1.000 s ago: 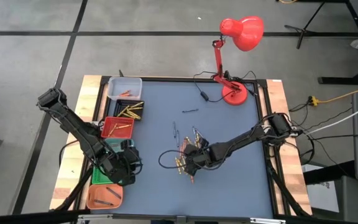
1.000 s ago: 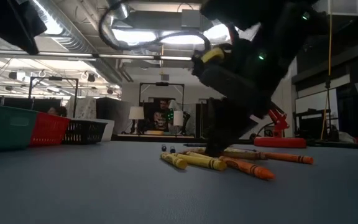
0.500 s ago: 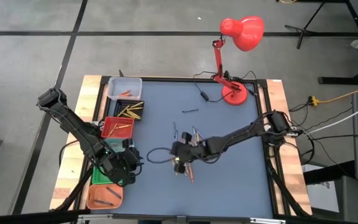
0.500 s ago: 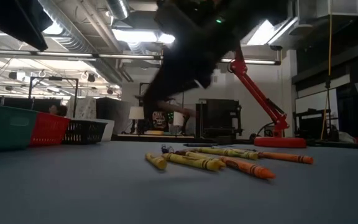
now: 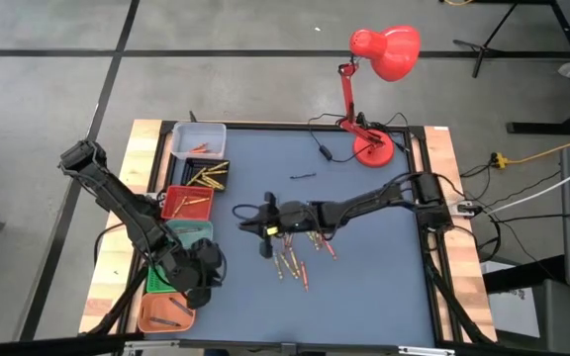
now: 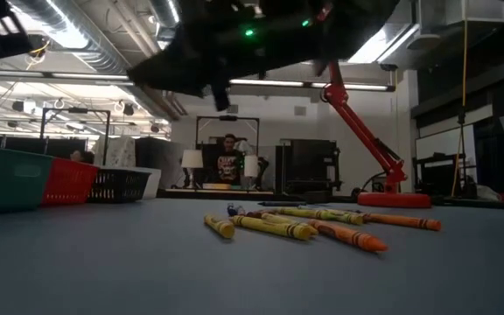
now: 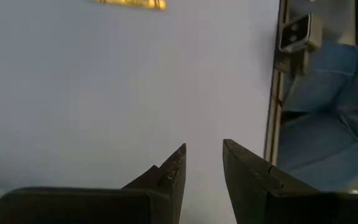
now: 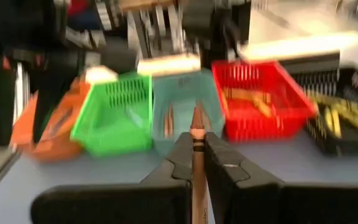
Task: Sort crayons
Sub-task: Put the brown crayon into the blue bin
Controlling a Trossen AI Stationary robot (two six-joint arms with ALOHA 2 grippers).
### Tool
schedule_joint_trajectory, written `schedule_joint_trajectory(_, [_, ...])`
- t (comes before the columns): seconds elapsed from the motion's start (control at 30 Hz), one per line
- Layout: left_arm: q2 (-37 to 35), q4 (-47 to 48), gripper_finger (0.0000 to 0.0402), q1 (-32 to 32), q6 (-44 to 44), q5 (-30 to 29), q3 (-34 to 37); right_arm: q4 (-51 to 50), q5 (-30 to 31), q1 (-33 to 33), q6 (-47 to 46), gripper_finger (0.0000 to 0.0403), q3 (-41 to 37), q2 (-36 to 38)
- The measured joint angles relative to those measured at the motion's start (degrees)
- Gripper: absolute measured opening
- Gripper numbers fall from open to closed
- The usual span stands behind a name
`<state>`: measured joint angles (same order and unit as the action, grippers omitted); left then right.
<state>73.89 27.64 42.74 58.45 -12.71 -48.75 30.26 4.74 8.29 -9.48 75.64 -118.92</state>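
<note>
The right gripper (image 8: pixel 196 163) hung above the table, pinching a brown crayon (image 8: pixel 196 155) whose lower end was hidden between its fingers. Loose crayons (image 5: pixel 298 259) lay mid-table; their far ones overlapped. The left gripper (image 7: pixel 202 167), jaws slightly apart and empty, waited by the bins (image 5: pixel 188 203), partly covering them

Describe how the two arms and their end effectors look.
Both arms are dark, slim and jointed, with black cables looping alongside. The right arm shows a small green light in the low view. Each end effector, left and right, has two dark, wedge-shaped fingers tapering towards their tips.
</note>
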Motion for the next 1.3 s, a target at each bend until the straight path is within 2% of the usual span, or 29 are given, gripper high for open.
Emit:
schedule_joint_trajectory(0.13, [0.0,-0.3,0.0089,0.4,3.0,2.0,0.0,4.5,-0.6,-0.6,2.5,0.0019,5.8,-5.8])
schedule_joint_trajectory(0.4, [0.0,-0.4,0.0089,0.6,4.2,3.0,0.0,3.0,-4.4,-1.4,3.1,0.0019,25.8,-18.3])
schedule_joint_trajectory(0.63, [0.0,-0.3,0.0089,0.6,4.0,2.8,0.0,0.8,-4.4,-1.3,9.6,0.0019,39.3,-26.4])
schedule_joint_trajectory(0.77, [0.0,-0.4,0.0089,0.5,4.0,2.6,0.0,0.7,-4.4,-1.3,13.4,0.0019,42.6,-29.0])
schedule_joint_trajectory(0.93, [0.0,-0.3,0.0089,0.6,4.0,2.6,0.0,0.1,-4.4,-1.6,17.4,0.0019,43.0,-29.5])
schedule_joint_trajectory(1.3, [0.0,-0.3,0.0089,0.6,3.9,1.5,0.0,0.0,-5.5,-3.1,17.4,0.0019,42.9,-29.5])
